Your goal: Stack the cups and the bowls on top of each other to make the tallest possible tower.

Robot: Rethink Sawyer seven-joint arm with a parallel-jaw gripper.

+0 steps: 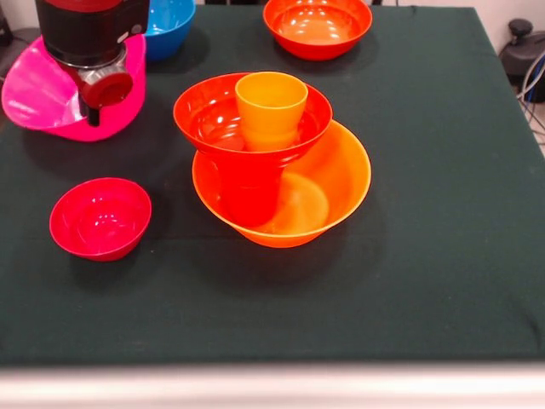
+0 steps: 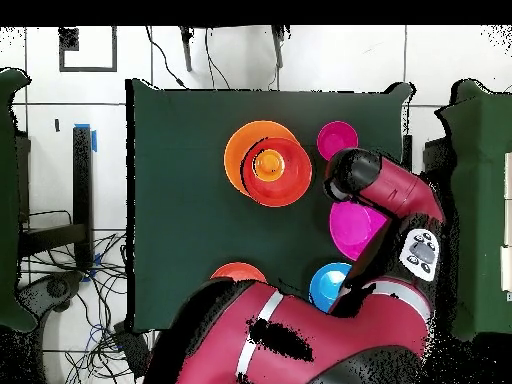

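The tower stands mid-table. Its base is the widest orange bowl [image 1: 336,183] [image 2: 240,148]. Inside it a red-orange cup [image 1: 249,192] props up a tilted red-orange bowl [image 1: 204,115] [image 2: 290,185]. An orange cup [image 1: 271,109] [image 2: 268,165] stands upright in that bowl. My gripper [image 1: 92,115] hangs over the pink bowl [image 1: 34,89] [image 2: 355,228], left of the tower and apart from it. The arm's bulk hides how the gripper stands. The pink bowl's rim is in its grasp. A small crimson bowl [image 1: 100,217] [image 2: 337,139] sits alone near the front left.
A blue bowl [image 1: 170,24] [image 2: 325,285] lies behind the pink one, partly under the arm [image 2: 395,195]. Another red-orange bowl [image 1: 317,27] [image 2: 238,271] sits at the far edge. Dark green cloth [image 1: 443,213] covers the table.
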